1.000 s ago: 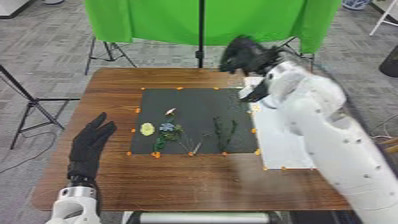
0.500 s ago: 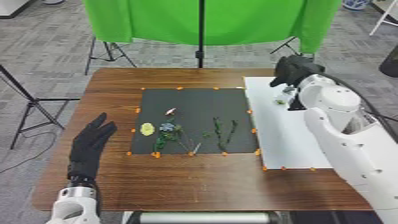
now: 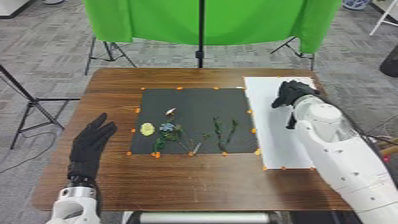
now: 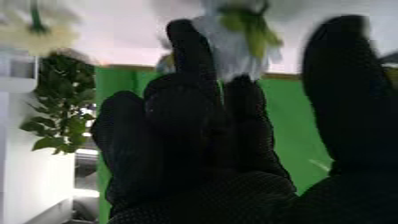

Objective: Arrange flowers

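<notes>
Right robot hand (image 3: 294,93) is open, fingers extended beside a blurred, bluish-white flower (image 4: 233,56) with yellow-green leaves.

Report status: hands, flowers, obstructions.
Right hand open over white sheet, pale flower near its fingertips; grip unconfirmed. Left hand open, off left, out of the way. Blue flower on dark mat.

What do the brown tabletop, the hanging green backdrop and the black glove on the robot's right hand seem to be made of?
The brown tabletop looks like wood, or wood-look laminate, with a slight sheen: streaky grain and soft reflections. The green backdrop seems to be matte cloth, hanging in folds. The black glove on the right hand looks like dull knitted fabric, from its fine mesh texture.
</notes>
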You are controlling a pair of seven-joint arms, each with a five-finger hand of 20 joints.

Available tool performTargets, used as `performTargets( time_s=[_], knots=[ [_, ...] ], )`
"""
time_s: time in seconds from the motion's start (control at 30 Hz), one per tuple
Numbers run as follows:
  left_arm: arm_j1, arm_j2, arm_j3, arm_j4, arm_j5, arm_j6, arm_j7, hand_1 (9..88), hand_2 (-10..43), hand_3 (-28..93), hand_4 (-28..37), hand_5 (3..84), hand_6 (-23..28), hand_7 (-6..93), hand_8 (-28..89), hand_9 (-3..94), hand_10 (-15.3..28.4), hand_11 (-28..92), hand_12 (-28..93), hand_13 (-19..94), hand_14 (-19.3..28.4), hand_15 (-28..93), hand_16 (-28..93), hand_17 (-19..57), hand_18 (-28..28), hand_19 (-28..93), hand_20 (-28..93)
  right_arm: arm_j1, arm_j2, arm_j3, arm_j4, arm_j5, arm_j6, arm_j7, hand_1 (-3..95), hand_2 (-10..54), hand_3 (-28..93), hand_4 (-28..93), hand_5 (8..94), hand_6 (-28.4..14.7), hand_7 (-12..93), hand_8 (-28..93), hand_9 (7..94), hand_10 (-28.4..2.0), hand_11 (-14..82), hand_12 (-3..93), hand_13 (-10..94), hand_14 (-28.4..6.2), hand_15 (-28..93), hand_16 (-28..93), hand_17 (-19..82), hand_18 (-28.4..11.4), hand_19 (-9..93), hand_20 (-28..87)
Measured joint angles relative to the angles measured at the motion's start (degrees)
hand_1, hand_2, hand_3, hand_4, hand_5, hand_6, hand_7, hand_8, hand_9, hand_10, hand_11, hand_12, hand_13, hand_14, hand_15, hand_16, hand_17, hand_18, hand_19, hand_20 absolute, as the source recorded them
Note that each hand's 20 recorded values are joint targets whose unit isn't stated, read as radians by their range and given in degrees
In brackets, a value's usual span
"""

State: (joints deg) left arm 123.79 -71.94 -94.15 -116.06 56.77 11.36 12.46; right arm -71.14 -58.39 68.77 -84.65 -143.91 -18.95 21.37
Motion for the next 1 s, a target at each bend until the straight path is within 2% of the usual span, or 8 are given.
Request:
performTargets(
  time_s=[0.07, 0.17, 0.27, 0.37, 0.47, 0.73, 0.83, 1.0],
  knots=[
    [0.0, -0.01, 0.00, 0.00, 0.00, 0.00, 0.04, 19.7, -0.8, 68, -27.1, 41.7, 3.7, 5.5, -6, 45.8, 12.5, 11, 11, 36, 13.8, 11, -1, 8.5, 9.9, 2, 18, -0.6, -0.4, -0.1, 1.3, -0.7, 3.5, -0.3, 55.4, -9.5, 56, -16, 65.2, -0.4, 20, 3, 78.7, -14.3, 16.5, 29.1, 84, -4.1, 67, 34, 64, -10.7, 93, 58],
    [0.0, -0.07, -0.02, 0.00, 0.00, 0.00, 0.07, 19.7, -0.8, 68, -27.1, 41.7, 3.7, 5.5, -6, 45.7, 12.5, 11, 11, 36, 13.9, 11, -1, 8.5, 9.9, 2, 18, -1.6, -1.0, -0.1, 3.0, -1.5, 10.4, -0.9, 63.4, -9.5, 51, -14, 71.8, -1.8, 23, 10, 86.7, -10.5, 9.4, 38.6, 87, -3.4, 66, 34, 66, -10.2, 93, 58],
    [0.1, -0.18, -0.06, 0.00, 0.00, 0.01, 0.09, 19.7, -0.8, 68, -27.0, 41.7, 3.7, 5.5, -6, 45.7, 12.5, 11, 11, 36, 13.9, 11, -1, 8.5, 10.0, 2, 18, -2.6, -1.3, -0.2, 3.9, -1.3, 16.1, -1.6, 64.9, -9.5, 52, -14, 74.3, -1.8, 24, 12, 89.3, -9.7, 9.9, 40.2, 88, -3.1, 66, 34, 67, -10.0, 93, 58],
    [0.1, -0.24, -0.10, 0.00, 0.00, 0.01, 0.09, 19.8, -0.9, 68, -27.0, 41.7, 3.7, 5.5, -6, 45.7, 12.5, 11, 11, 36, 13.9, 11, -1, 8.5, 10.0, 2, 18, -3.3, -1.1, -0.4, 3.8, -0.1, 18.6, -2.2, 64.7, -9.5, 52, -14, 75.0, -1.7, 25, 12, 90.0, -9.4, 10.2, 41.0, 88, -2.8, 66, 34, 68, -9.9, 93, 58],
    [0.1, -0.25, -0.11, 0.00, 0.00, 0.01, 0.08, 19.8, -0.8, 68, -27.0, 41.7, 3.7, 5.5, -6, 45.7, 12.5, 11, 11, 36, 13.9, 11, -1, 8.5, 10.0, 2, 18, -4.0, 0.1, -1.2, 1.3, 4.3, 19.1, -2.4, 64.5, -9.5, 53, -14, 75.1, -1.7, 25, 12, 90.3, -9.3, 10.0, 41.3, 88, -2.7, 66, 34, 68, -9.9, 93, 59],
    [0.0, -0.25, -0.09, 0.00, 0.00, 0.00, 0.04, 19.8, -0.9, 68, -27.0, 41.7, 3.7, 5.6, -6, 45.9, 12.6, 11, 11, 36, 13.8, 11, -1, 8.5, 10.0, 2, 18, -2.6, 5.4, -8.0, -12.3, 15.6, 19.2, -6.4, 63.4, -9.5, 55, -14, 74.9, -1.6, 26, 12, 90.0, -9.0, 9.7, 42.0, 88, -2.5, 66, 35, 68, -9.7, 93, 60],
    [-0.1, -0.25, 0.02, 0.03, 0.03, -0.05, 0.01, 19.9, -0.8, 68, -27.0, 41.7, 3.7, 5.6, -6, 45.8, 12.6, 11, 11, 36, 13.9, 11, -1, 8.5, 10.0, 2, 18, 0.7, 5.1, -12.2, -14.6, 17.0, 16.6, -8.9, 63.0, -9.5, 55, -14, 74.8, -1.5, 26, 12, 90.0, -8.8, 9.7, 42.3, 88, -2.4, 66, 35, 68, -9.8, 93, 60],
    [-0.4, -0.25, 0.14, 0.05, 0.04, -0.11, -0.07, 19.9, -0.8, 68, -27.0, 41.7, 3.7, 5.5, -6, 45.8, 12.5, 11, 11, 36, 13.8, 11, -1, 8.5, 10.0, 2, 18, 5.6, 1.9, -18.3, -14.9, 17.9, 10.8, -10.8, 62.8, -9.5, 55, -14, 74.5, -1.3, 26, 11, 89.6, -8.8, 9.6, 42.5, 88, -2.4, 66, 35, 68, -9.7, 93, 60]
  ],
)
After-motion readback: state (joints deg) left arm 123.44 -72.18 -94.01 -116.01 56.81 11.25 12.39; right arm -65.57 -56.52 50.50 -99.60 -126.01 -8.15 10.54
